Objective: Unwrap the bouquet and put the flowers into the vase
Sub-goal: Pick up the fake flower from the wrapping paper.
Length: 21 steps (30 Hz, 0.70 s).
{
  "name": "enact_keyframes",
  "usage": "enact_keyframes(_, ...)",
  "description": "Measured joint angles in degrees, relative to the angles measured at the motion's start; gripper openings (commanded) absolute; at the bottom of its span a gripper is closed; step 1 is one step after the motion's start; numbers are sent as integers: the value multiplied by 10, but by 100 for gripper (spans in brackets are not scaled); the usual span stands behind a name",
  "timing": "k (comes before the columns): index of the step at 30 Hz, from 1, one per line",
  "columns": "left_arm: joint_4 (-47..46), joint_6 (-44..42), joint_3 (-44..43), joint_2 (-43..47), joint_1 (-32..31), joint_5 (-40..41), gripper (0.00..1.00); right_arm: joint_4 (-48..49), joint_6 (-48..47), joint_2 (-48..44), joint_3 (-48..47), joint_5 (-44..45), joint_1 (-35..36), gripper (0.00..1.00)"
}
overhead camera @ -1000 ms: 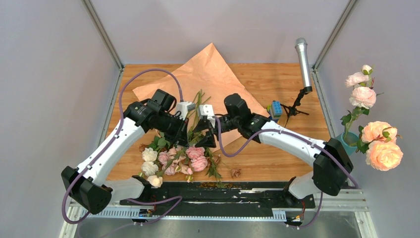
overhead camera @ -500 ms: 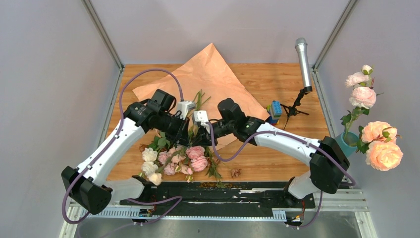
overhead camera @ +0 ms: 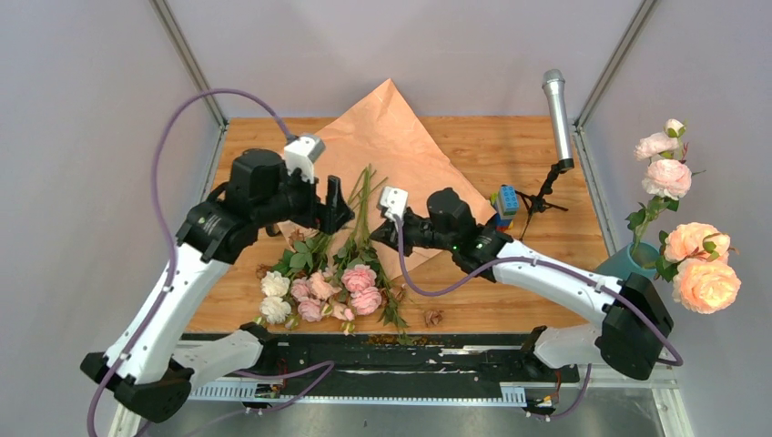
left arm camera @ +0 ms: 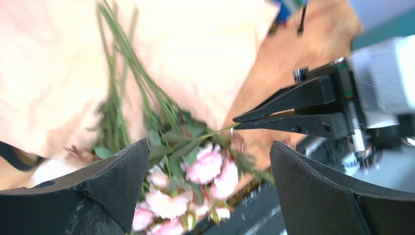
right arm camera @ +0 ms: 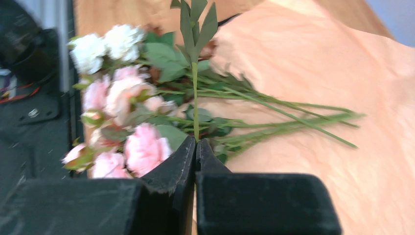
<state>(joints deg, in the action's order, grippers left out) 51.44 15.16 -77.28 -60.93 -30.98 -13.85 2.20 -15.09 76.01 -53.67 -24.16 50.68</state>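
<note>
Unwrapping looks done and the transfer is in hand. The flowers [overhead camera: 337, 278] lie loose over the near edge of the kraft paper [overhead camera: 391, 127], heads off it. The right gripper [right arm camera: 195, 143] is pinched shut on one leafy stem [right arm camera: 195, 88]. The left gripper [left arm camera: 209, 146] gapes wide above the paper's near-left edge, empty. Next, probably: carry that stem to the vase [overhead camera: 626, 262], well right of the paper and crowded with peach roses [overhead camera: 705, 284]. The microphone [overhead camera: 557, 114] stands along the way.

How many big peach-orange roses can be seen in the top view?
2 peach-orange roses, both at the right edge beside the vase: one higher in the picture, the other directly below, touching it. More could be hidden behind them.
</note>
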Motion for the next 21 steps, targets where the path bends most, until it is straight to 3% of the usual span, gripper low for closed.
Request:
enact_keyframes(7, -120, 49, -13, 74, 11, 85, 100, 43, 56, -52, 30, 156, -20, 0)
enact_keyframes(11, -205, 114, 33, 93, 24, 95, 100, 68, 88, -81, 31, 221, -21, 0)
enact_keyframes(16, -321, 218, 145, 92, 39, 71, 100, 103, 110, -100, 31, 221, -21, 0)
enact_keyframes(21, -379, 277, 172, 65, 40, 53, 96, 122, 120, -100, 35, 186, -21, 0)
